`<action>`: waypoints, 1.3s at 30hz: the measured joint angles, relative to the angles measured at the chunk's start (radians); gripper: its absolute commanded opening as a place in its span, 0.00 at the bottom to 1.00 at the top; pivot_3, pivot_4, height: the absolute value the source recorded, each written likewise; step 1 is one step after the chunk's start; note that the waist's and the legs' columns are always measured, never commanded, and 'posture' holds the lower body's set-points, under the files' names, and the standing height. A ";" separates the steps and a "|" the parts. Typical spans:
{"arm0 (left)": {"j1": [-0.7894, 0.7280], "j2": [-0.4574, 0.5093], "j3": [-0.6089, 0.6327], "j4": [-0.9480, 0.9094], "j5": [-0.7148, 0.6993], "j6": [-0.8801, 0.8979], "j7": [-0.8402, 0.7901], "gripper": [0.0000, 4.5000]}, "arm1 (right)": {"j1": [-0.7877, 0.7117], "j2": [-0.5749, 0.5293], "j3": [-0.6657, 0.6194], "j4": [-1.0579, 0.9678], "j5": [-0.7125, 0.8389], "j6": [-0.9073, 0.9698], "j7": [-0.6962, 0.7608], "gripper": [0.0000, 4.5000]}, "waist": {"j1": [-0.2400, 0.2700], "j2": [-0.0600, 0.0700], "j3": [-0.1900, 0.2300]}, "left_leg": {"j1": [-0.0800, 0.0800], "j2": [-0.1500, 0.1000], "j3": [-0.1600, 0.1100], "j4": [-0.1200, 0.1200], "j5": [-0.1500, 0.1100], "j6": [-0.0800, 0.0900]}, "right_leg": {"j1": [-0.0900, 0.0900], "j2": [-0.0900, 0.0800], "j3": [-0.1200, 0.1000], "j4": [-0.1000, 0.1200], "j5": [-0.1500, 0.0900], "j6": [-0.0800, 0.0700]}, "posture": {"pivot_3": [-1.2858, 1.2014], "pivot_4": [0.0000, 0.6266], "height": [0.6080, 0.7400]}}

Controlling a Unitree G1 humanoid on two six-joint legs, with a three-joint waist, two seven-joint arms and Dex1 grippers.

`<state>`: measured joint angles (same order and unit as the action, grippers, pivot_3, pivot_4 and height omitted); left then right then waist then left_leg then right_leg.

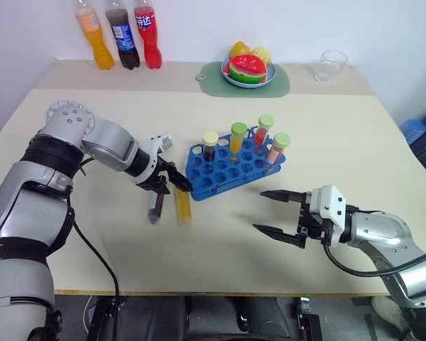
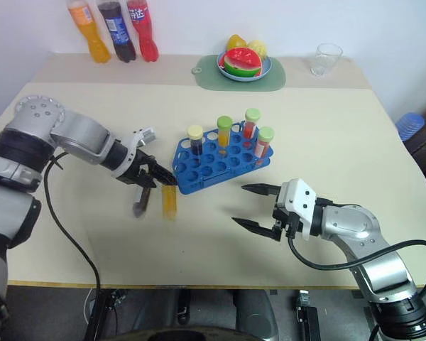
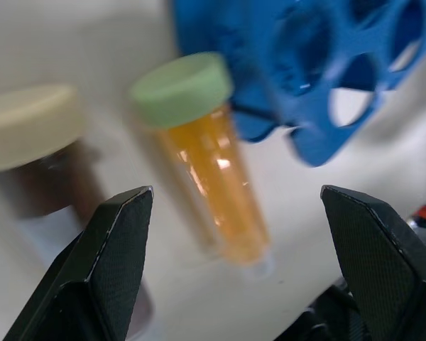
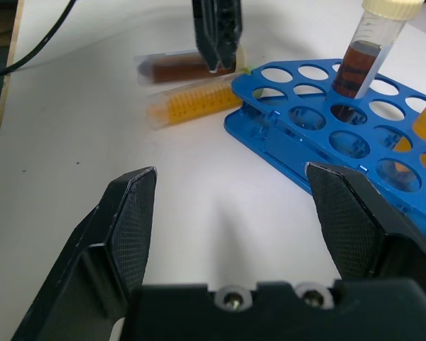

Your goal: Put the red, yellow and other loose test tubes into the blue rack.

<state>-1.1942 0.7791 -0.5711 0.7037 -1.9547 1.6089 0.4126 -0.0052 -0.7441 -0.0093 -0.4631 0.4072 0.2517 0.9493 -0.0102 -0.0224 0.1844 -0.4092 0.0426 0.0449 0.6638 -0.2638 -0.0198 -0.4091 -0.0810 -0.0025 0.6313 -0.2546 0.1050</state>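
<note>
The blue rack [image 1: 231,169] stands mid-table with several capped tubes upright in it, two of them with red liquid [image 1: 263,130]. Two loose test tubes lie on the table just left of the rack: a yellow one [image 1: 182,207] with a green cap and a dark brown one [image 1: 155,206] with a pale cap. My left gripper [image 1: 172,186] points down over their capped ends, open, with the yellow tube [image 3: 211,177] between its spread fingers and untouched. My right gripper [image 1: 270,212] hovers open and empty in front of the rack's right end.
Three soda bottles [image 1: 121,35] stand at the back left. A fruit plate [image 1: 268,78] on a green mat and a clear glass [image 1: 331,66] sit at the back. Bare table lies between the rack and the front edge.
</note>
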 measured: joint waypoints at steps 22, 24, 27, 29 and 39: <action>0.027 -0.054 0.020 -0.027 -0.019 -0.014 0.253 0.87 | -0.033 0.006 0.001 0.007 0.001 0.005 0.001 0.82 | 0.001 0.000 0.000 | 0.000 0.000 0.000 0.000 0.000 -0.001 | 0.000 0.000 0.000 0.000 0.000 0.001 | 0.52 0.24 1.00; 0.033 -0.066 0.035 -0.033 -0.018 -0.015 0.278 0.75 | -0.033 0.006 0.001 0.007 0.001 0.006 0.001 0.83 | 0.002 0.000 0.000 | 0.001 0.000 0.000 0.000 0.001 -0.001 | 0.001 0.000 0.000 0.000 0.000 0.001 | 0.52 0.24 1.00; 0.045 -0.077 0.045 -0.039 -0.015 -0.030 0.325 0.48 | -0.029 0.004 -0.002 0.007 0.003 0.009 0.001 0.83 | 0.011 0.001 -0.001 | 0.001 -0.001 0.000 0.001 0.001 -0.001 | 0.002 -0.001 0.000 0.000 0.000 0.000 | 0.52 0.24 1.00; 0.051 -0.089 0.052 -0.041 -0.017 -0.033 0.333 0.30 | -0.024 0.000 -0.007 0.007 0.004 0.015 0.000 0.83 | 0.021 0.001 -0.001 | 0.001 -0.001 0.000 0.001 0.001 -0.001 | 0.002 -0.001 0.000 0.000 0.000 0.000 | 0.52 0.24 1.00; 0.085 -0.103 0.103 -0.080 -0.018 -0.037 0.361 0.19 | -0.009 -0.004 -0.031 0.006 0.007 0.026 -0.001 0.83 | 0.023 0.000 -0.001 | 0.001 -0.001 -0.001 0.001 0.001 -0.001 | 0.002 -0.001 0.000 0.000 0.000 0.000 | 0.52 0.24 1.00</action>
<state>-1.1092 0.6761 -0.4677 0.6236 -1.9729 1.5715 0.7732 -0.0142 -0.7482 -0.0400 -0.4575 0.4144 0.2779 0.9480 0.0128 -0.0221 0.1838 -0.4083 0.0413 0.0444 0.6648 -0.2631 -0.0210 -0.4073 -0.0820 -0.0025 0.6310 -0.2545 0.1050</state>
